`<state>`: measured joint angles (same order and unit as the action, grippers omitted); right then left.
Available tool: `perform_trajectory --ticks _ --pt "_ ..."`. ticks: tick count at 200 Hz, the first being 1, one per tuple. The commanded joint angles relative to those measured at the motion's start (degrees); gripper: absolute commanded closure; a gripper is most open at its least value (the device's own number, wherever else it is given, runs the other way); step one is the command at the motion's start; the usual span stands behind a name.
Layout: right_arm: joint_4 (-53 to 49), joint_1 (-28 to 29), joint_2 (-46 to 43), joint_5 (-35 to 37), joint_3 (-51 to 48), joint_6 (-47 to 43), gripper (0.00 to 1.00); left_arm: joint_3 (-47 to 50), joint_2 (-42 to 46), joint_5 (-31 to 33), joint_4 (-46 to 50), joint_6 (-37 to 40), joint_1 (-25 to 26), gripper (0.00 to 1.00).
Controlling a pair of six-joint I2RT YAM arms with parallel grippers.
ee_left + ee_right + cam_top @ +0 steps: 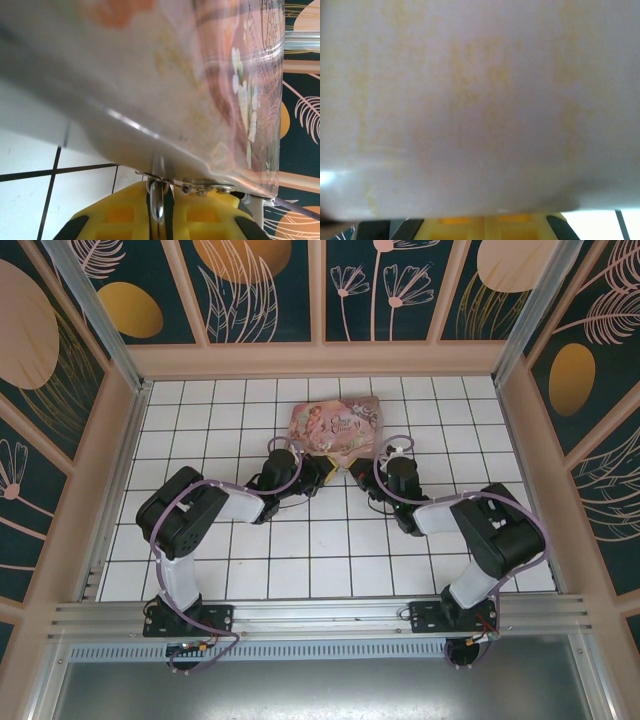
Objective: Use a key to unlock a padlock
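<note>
Pink tin printed with flowers makes up the box [335, 428]. It lies on the white tiled table [290, 560], midway between the left and right edges and nearer the far edge than the near one. Both arms reach in toward the box's near side and meet there: the left gripper [322, 472] comes from the left, the right gripper [358, 472] from the right, and their tips are just beside each other.

In the left wrist view the box wall is close and blurred. A small metal hasp [200, 187] with screws sits at its lower rim. The padlock [157, 202] hangs there; its thin silver loop runs down into the narrow slit between the left gripper's yellow fingers [120, 215], which are nearly closed and pinch it. The lock's body is hidden between them.

In the right wrist view the pale, blurred box wall stands right against the camera, with the yellow fingers [470, 222] at the bottom edge. The right gripper is fully closed. Whether anything is pinched in it cannot be told.
</note>
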<state>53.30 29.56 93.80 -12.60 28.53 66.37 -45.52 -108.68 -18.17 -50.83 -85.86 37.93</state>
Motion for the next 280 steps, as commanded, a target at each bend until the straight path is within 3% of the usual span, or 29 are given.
perform_trajectory --ticks 1,40,97,128,143,187,247,280 --pt "10.7 0.6 3.5 -4.6 -0.8 5.5 1.0 0.0 2.3 -4.9 -4.0 -1.9 1.6 1.0" --pt "16.5 3.3 5.0 -2.7 -3.0 14.6 1.0 0.0 2.9 -3.9 -3.7 -2.3 1.7 1.0" --pt "13.8 4.5 3.1 0.9 -3.7 15.3 1.0 -0.1 3.0 -3.6 -3.5 -2.3 1.6 1.0" --pt "18.6 3.6 5.3 -3.7 -1.1 15.4 1.0 -0.1 2.7 -4.0 -3.1 -1.9 1.6 1.0" --pt "14.1 4.7 5.6 -7.0 3.4 11.8 1.0 -0.2 2.4 -4.1 -3.1 -1.7 1.6 1.0" --pt "3.7 8.0 3.3 -6.7 8.9 1.7 1.0 -0.1 1.7 -4.1 -3.0 -1.6 1.8 1.0" --pt "15.1 8.1 10.5 -12.9 11.2 7.5 1.0 -0.1 0.9 -3.6 -3.3 -1.7 1.7 1.0" --pt "13.8 7.0 10.5 -14.8 12.2 6.3 1.0 0.0 0.7 -2.0 -1.2 0.5 1.7 1.0"
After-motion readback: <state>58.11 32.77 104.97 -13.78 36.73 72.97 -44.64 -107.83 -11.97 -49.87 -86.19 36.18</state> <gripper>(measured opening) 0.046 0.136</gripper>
